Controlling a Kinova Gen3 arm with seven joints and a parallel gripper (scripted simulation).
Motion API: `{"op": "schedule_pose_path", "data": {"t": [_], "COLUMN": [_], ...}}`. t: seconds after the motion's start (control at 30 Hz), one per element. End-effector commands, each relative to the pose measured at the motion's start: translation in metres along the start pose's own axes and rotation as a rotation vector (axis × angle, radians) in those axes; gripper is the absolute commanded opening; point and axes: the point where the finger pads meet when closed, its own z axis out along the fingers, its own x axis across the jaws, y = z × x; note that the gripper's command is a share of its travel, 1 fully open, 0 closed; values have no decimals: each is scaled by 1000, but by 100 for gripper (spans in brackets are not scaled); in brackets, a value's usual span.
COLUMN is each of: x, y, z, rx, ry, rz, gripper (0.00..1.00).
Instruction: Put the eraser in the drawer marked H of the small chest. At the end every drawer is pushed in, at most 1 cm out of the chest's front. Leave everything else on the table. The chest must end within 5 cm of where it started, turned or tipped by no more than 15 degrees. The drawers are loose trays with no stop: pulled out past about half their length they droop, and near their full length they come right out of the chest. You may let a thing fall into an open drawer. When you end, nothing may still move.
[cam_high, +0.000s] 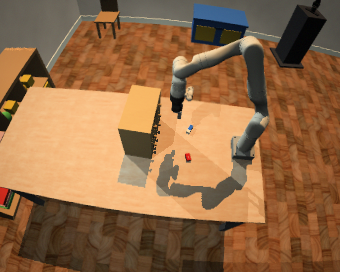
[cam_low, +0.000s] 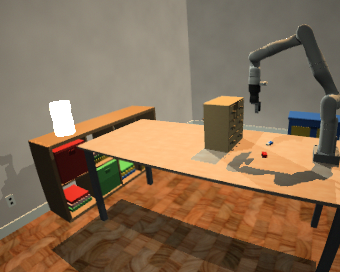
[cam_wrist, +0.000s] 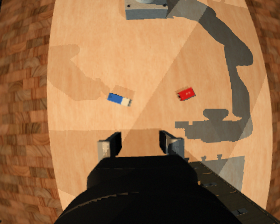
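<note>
Grey walls (cam_high: 150, 10) (cam_low: 95, 55); wood-patterned floor (cam_high: 135, 65) (cam_low: 165, 200) (cam_wrist: 22, 100).

Wooden table (cam_high: 75, 145) (cam_low: 150, 142) (cam_wrist: 145, 55), bearing a small chest (cam_high: 141, 107) (cam_low: 217, 125), a blue-and-white eraser (cam_high: 190, 129) (cam_low: 269, 143) (cam_wrist: 119, 99), a red object (cam_high: 188, 157) (cam_low: 264, 154) (cam_wrist: 186, 94) and, at right, the arm's base (cam_high: 249, 155) (cam_low: 320, 158) (cam_wrist: 146, 12).

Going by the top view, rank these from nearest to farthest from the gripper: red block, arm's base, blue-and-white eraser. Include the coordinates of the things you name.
From the open gripper (cam_high: 179, 115) (cam_low: 257, 108) (cam_wrist: 140, 139), in the top view:
1. Blue-and-white eraser (cam_high: 190, 129) (cam_low: 269, 143) (cam_wrist: 119, 99): just below and right of it.
2. Red block (cam_high: 188, 157) (cam_low: 264, 154) (cam_wrist: 186, 94): further down the picture, past the eraser.
3. Arm's base (cam_high: 235, 150) (cam_low: 325, 157) (cam_wrist: 146, 12): well off to the right.
</note>
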Motion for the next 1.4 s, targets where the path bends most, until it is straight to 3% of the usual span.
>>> {"op": "schedule_pose_path", "data": {"t": [0.0, 1.37], "x": [0, 4], "y": [0, 0], "z": [-1, 0], "rx": [-2, -2], "ry": [0, -1], "rz": [0, -74], "gripper": [100, 100]}}
